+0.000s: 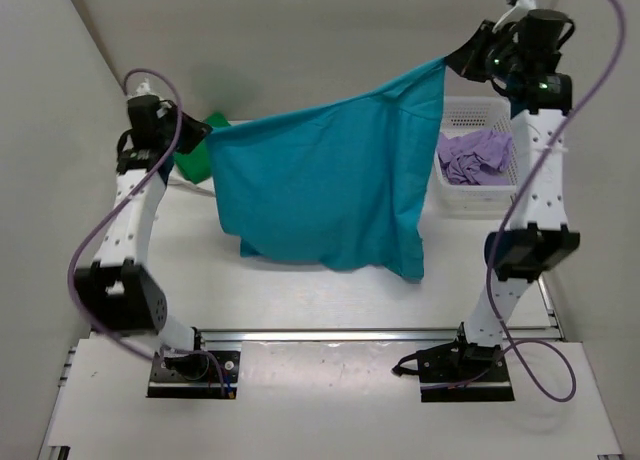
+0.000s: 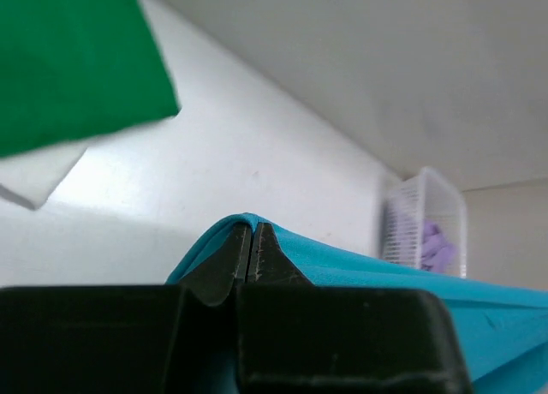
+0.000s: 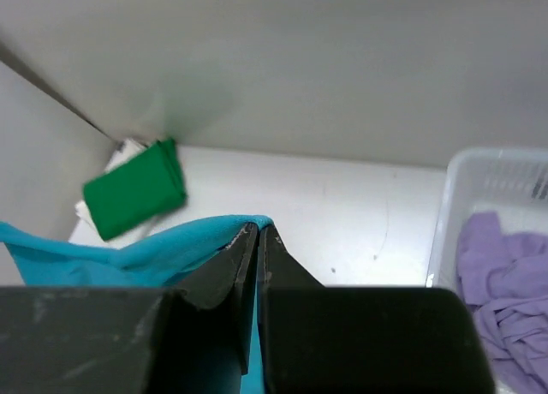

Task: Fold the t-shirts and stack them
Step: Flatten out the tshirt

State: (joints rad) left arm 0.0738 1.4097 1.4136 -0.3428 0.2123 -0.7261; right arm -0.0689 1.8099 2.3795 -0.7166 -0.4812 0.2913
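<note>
Holding the teal t-shirt [image 1: 325, 190] spread out in the air between the two arms looks like the step in hand, the shake-out before folding. The left gripper [image 2: 253, 231] is pinched fully closed on one top corner at the left of the overhead view. The right gripper [image 3: 259, 231] is clamped nearly shut on the other corner, higher up at the upper right, so the top edge slants. The cloth hangs as a broad sheet over the middle of the table [image 1: 330, 300]; whether its lower hem brushes the surface cannot be told. A folded green shirt [image 1: 195, 162] lies at the upper left of the overhead frame on top of a cream-white shirt [image 2: 38, 176], which seems to be the stack begun. A crumpled lilac shirt [image 1: 475, 155] waits in the basket [image 1: 480, 108] at the right. The next move probably calls for bringing both corners level, then lowering the shirt flat onto the bare table with the top edge kept taut, so it lands smooth and ready to fold.
</note>
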